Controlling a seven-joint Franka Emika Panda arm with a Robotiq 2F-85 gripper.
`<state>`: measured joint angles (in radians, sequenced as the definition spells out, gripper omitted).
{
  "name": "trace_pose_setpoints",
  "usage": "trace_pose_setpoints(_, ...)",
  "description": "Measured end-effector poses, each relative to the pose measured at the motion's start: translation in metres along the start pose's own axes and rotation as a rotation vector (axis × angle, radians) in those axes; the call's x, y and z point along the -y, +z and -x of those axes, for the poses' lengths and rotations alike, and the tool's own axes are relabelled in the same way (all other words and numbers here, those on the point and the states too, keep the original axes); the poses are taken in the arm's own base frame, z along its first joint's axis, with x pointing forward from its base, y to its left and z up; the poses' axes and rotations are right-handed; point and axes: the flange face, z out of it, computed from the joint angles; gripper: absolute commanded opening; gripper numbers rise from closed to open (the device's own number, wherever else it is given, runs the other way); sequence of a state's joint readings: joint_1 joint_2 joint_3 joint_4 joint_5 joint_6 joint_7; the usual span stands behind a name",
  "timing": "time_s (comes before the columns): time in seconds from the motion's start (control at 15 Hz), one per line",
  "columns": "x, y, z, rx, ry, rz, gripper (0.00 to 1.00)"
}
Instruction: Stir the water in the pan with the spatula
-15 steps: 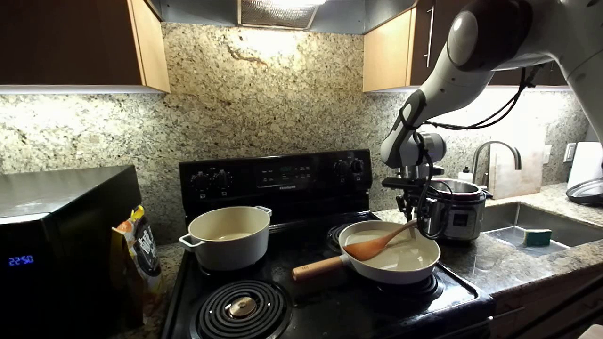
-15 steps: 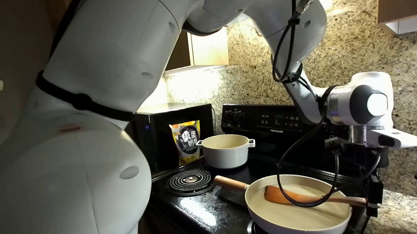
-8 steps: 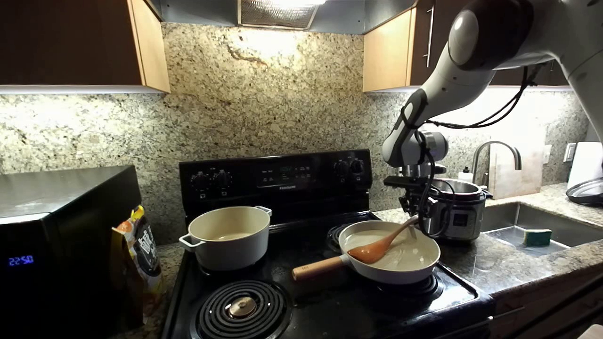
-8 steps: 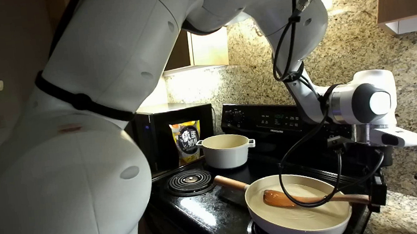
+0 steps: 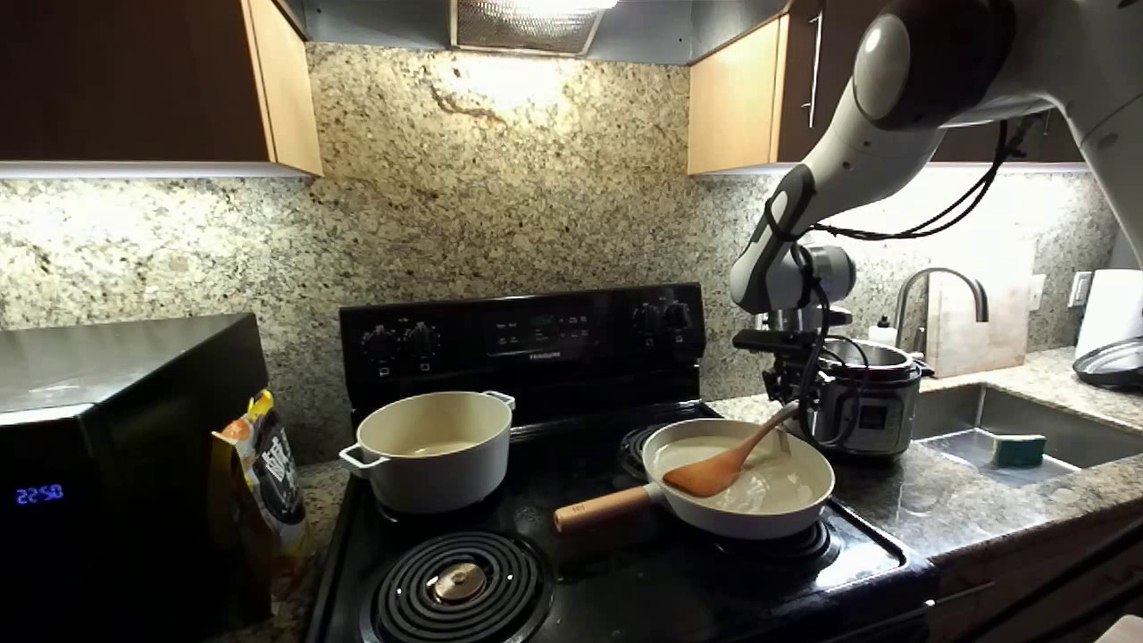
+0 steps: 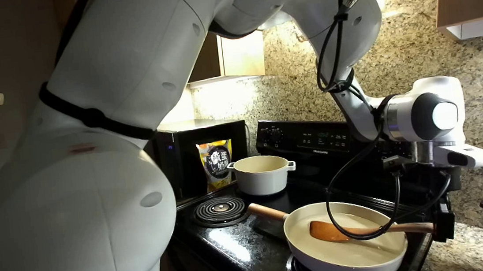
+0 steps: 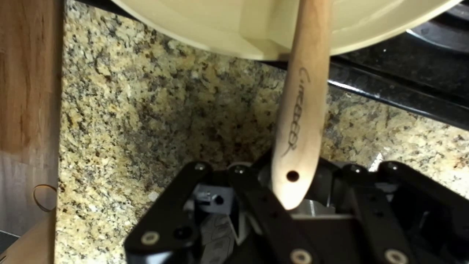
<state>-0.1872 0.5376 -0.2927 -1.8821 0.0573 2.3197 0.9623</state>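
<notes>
Since the gripper [image 6: 443, 227] is closed tight on just the tail of the spatula [image 5: 727, 463], outside the pan [image 5: 759, 525], with the blade [image 6: 326, 231] inside, a hard sweep could twist it loose or slop water [image 5: 770, 490] out.

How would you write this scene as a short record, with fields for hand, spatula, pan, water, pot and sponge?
hand: closed on the spatula near its handle end
spatula: wooden, tilted, blade inside the pan
pan: cream-white, on the stove
water: in the pan, seems rippled
pot: on the stove, apart from the pan
sponge: in the sink, green and yellow
</notes>
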Motion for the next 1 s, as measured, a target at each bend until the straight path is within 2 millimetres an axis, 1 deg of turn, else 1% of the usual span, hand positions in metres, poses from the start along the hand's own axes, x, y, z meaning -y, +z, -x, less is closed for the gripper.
trace_pose_setpoints(0.8,0.0011,-0.0018,0.003,-0.008,-0.009,0.003,0.05)
trace_pose_setpoints(0.87,0.0011,-0.0018,0.003,-0.008,-0.009,0.003,0.34)
trace_pose_setpoints(0.93,0.001,-0.0017,0.003,-0.008,-0.009,0.003,0.36)
trace_pose_setpoints(1.0,0.001,-0.0017,0.003,-0.007,-0.009,0.003,0.41)
